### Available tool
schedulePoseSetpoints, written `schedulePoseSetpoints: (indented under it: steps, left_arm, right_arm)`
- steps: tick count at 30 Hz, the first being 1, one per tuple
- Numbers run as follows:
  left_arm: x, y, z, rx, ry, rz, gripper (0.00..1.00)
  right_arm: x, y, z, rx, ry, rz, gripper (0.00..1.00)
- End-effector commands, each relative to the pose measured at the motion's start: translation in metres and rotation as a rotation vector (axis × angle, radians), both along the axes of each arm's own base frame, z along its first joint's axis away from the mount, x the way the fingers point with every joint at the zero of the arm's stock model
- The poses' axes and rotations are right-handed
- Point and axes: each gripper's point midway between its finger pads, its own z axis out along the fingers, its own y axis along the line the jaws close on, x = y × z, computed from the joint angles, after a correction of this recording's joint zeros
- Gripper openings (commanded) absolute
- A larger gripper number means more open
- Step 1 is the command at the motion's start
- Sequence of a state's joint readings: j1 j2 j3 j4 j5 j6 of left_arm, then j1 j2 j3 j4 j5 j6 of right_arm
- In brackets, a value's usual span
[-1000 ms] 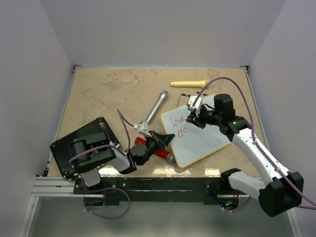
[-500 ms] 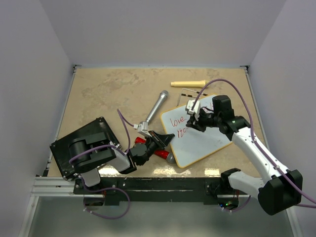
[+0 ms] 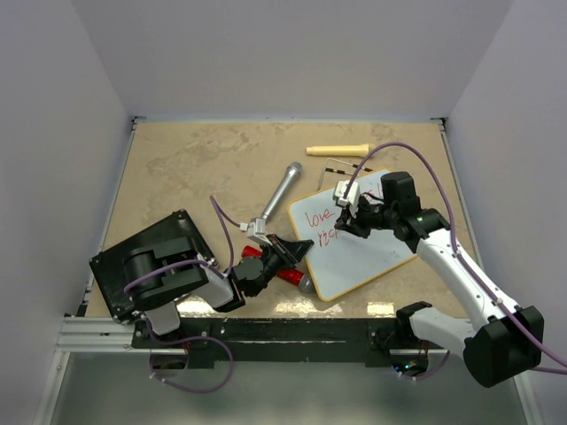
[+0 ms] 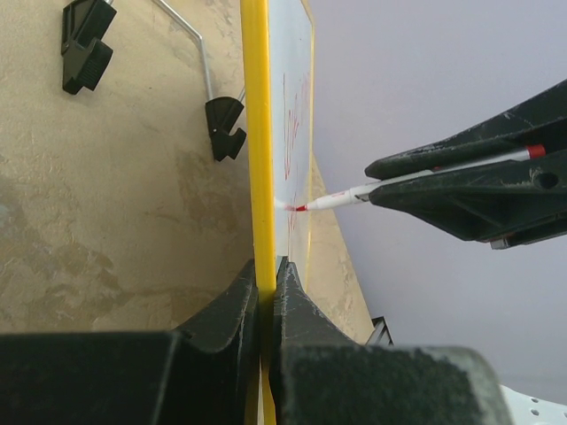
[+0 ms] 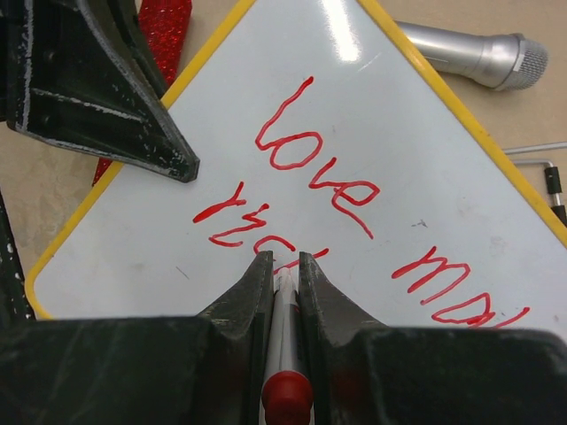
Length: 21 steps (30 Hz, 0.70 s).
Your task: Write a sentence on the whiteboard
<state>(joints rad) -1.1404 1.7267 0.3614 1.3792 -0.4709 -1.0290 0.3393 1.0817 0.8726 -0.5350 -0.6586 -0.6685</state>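
Observation:
The whiteboard (image 3: 365, 252) lies tilted at the table's right, its thin frame (image 4: 255, 133) showing yellow. My left gripper (image 3: 297, 251) is shut on the board's near-left edge, and in the left wrist view the frame sits pinched between both fingers (image 4: 239, 305). My right gripper (image 3: 342, 225) is shut on a white marker (image 5: 285, 305) with a red end cap, whose tip touches the board. The sentence (image 5: 314, 168) reads "love" in red, with more red strokes below it and to the right. The marker tip (image 4: 301, 206) meets the white surface at the second line.
A silver microphone (image 3: 282, 193) lies left of the board and a pale wooden handle (image 3: 337, 150) lies behind it. A red glittery object (image 3: 266, 261) sits under the left gripper. A black flat box (image 3: 146, 261) is at the near left. Black wire feet (image 4: 217, 115) stick out behind the board.
The right gripper has shifted slightly toward the near side on the second line with the marker, and that line has gained red strokes. The left gripper has not moved.

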Motion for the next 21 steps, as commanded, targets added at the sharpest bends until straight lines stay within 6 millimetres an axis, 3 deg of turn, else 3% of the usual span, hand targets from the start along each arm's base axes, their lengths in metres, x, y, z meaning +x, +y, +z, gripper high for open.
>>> schedulePoseSetpoints:
  steps: [1,10,21]
  left_arm:
    - [0.001,0.003,0.006,0.056,-0.105,0.002,0.0]
    - [0.001,0.003,0.005,0.054,-0.106,0.001,0.0]
    - [0.0,0.005,0.006,0.053,-0.106,0.004,0.0]
  right_arm:
    - [0.025,0.001,0.023,0.034,-0.073,-0.081,0.0]
    - [0.031,-0.008,0.021,0.011,-0.086,-0.147,0.0]
    - [-0.004,-0.002,0.007,-0.028,-0.026,0.042,0.0]
